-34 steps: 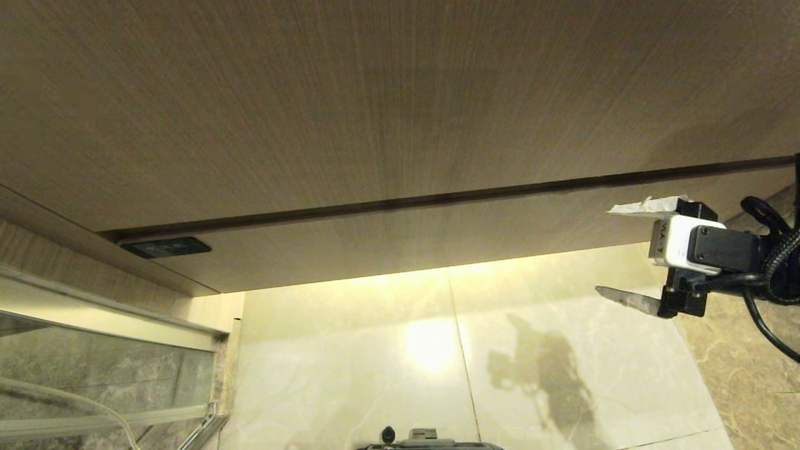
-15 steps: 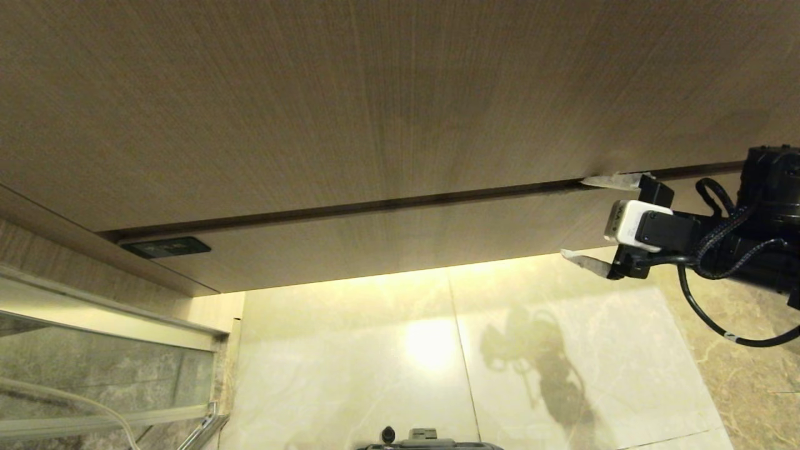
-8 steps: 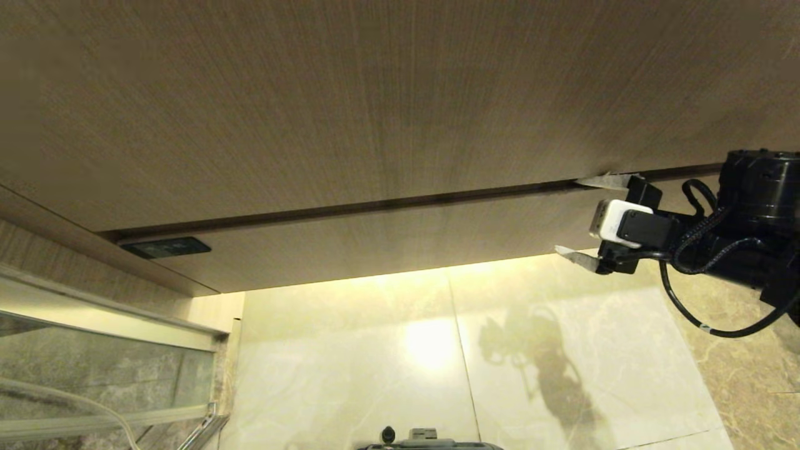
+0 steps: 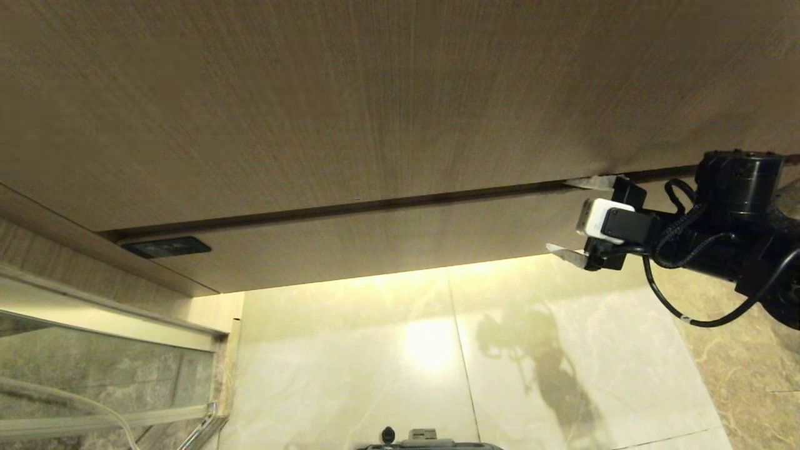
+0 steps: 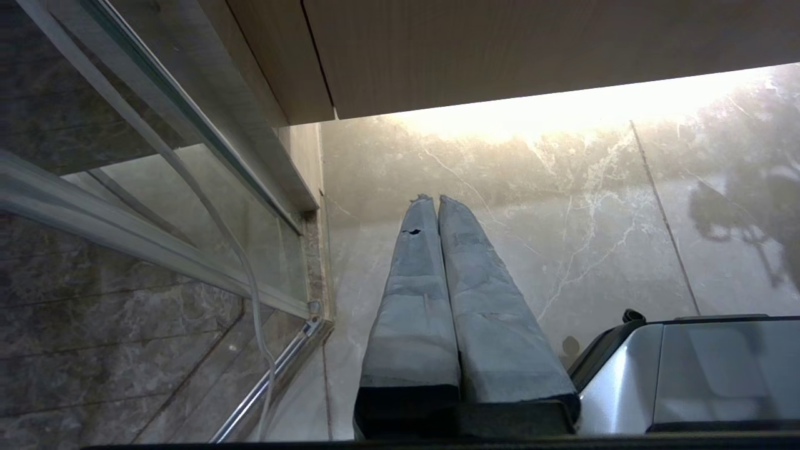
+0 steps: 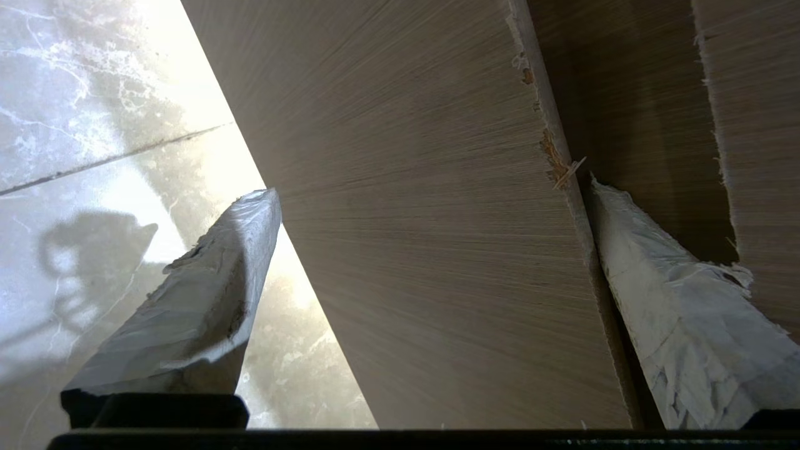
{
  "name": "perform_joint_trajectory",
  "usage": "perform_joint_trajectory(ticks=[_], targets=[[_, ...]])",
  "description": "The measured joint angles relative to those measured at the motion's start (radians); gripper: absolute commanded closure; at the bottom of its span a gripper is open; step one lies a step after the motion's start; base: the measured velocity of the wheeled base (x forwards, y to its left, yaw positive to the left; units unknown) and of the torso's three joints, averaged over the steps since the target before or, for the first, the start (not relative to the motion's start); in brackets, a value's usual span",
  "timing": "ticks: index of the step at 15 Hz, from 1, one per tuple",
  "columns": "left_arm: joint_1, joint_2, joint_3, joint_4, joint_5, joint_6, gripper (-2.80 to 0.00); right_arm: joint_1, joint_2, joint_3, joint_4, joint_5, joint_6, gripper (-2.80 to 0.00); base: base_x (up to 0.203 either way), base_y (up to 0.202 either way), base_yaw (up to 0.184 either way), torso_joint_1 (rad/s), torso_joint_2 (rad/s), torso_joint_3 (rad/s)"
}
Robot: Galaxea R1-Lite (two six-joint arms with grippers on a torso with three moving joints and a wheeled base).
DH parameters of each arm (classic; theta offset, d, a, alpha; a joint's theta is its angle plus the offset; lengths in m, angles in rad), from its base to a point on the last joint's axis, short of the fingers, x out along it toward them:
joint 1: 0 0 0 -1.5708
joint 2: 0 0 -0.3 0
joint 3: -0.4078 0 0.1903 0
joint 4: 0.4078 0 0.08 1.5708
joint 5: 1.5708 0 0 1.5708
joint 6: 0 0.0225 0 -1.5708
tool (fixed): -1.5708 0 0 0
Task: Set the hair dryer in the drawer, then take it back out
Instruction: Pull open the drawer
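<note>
The drawer (image 4: 387, 240) is shut: its low wood-grain front sits flush under the taller panel (image 4: 375, 100), with only a thin dark seam between them. Under the drawer's bottom edge a lit strip of pale marble floor (image 4: 350, 362) lies open, with free room below. Left of the drawer, a glass partition with a metal frame (image 4: 106, 369) and a thin hose close off that side; a small dark plate (image 4: 166, 247) sits at the drawer's left end.

The right gripper (image 4: 572, 219) is at the drawer's right end, its fingers spread wide and straddling the front — the upper tip (image 4: 584, 182) lies in the seam, the lower one (image 4: 562, 255) just under the bottom edge. In the right wrist view one finger (image 6: 681, 312) reaches into the dark gap behind the chipped edge of the front (image 6: 437, 250), the other (image 6: 187, 312) hangs over the floor. They grip nothing.

The left gripper (image 5: 435, 201) is parked low, in front of the drawer's left end, its fingers pressed together and empty, beside the robot's silver base (image 5: 687, 375).

The hair dryer appears in none of the views — where it is cannot be told.
</note>
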Motion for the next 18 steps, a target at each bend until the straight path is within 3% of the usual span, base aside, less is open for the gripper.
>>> perform_joint_trajectory(ticks=[7, 9, 15, 18], targets=[[0.0, 0.0, 0.0, 0.0, 0.0, 0.0, 0.0, -0.01, -0.077, 0.002, 0.336, -0.151, 0.003, -2.8, 0.0, 0.0, 0.0, 0.0, 0.0, 0.0], [0.001, 0.0, -0.001, 0.0, 0.0, 0.0, 0.0, -0.011, -0.11, 0.019, 0.414, -0.159, 0.006, -2.8, 0.0, 0.0, 0.0, 0.0, 0.0, 0.0], [-0.001, 0.0, 0.0, 0.001, 0.0, 0.0, 0.0, -0.008, -0.161, 0.064, 0.489, -0.171, 0.014, -2.8, 0.0, 0.0, 0.0, 0.0, 0.0, 0.0], [0.0, 0.0, 0.0, 0.0, 0.0, 0.0, 0.0, -0.009, -0.202, 0.107, 0.481, -0.168, 0.066, -2.8, 0.0, 0.0, 0.0, 0.0, 0.0, 0.0]])
